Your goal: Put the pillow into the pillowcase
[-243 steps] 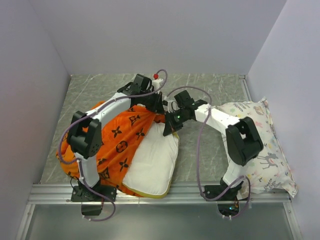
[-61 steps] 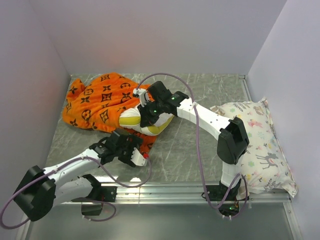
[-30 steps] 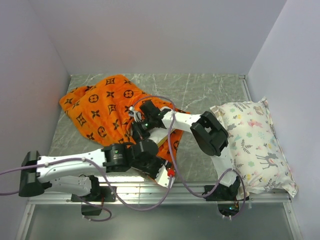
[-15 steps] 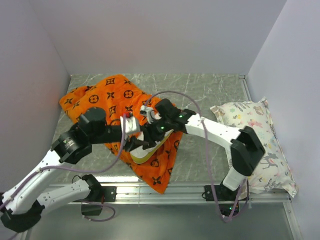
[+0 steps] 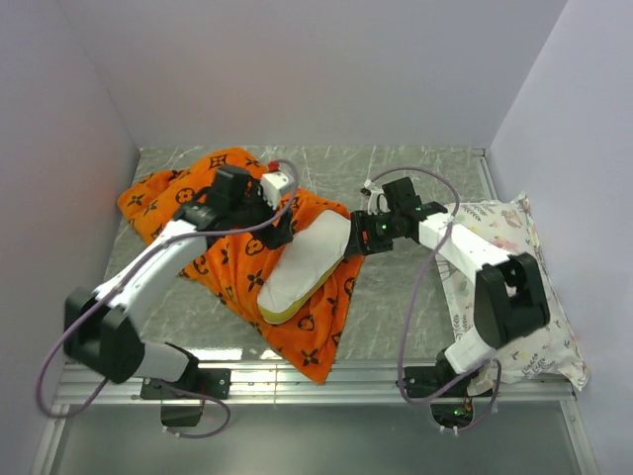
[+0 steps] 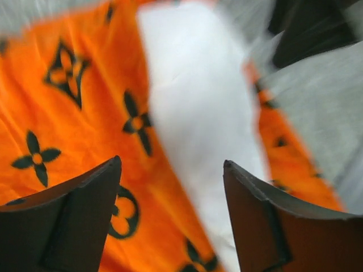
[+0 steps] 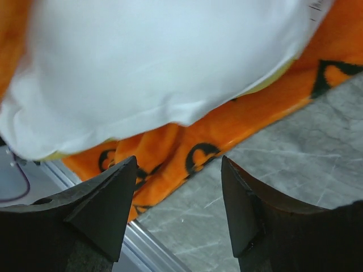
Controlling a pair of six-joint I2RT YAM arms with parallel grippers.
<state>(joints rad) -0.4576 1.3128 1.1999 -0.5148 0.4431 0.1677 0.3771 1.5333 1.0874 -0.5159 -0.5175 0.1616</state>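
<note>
The pillow (image 5: pixel 302 259) is lying mostly inside the pillowcase (image 5: pixel 223 262), so insertion is being judged largely done but not finished. The left end effector (image 6: pixel 171 164) and right end effector (image 7: pixel 178 161) are being held open, gripping nothing.

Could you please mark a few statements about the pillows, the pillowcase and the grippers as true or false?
1. The plain white pillow with a yellow edge rests mostly inside the orange monogrammed fabric pillowcase. True.
2. The right gripper clamps the pillow. False: its jaws stand open and empty.
3. The white deer-printed pillow lies at the right, apart from the pillowcase. True.
4. The left gripper grips the pillowcase. False: its jaws stand open and empty.
</note>
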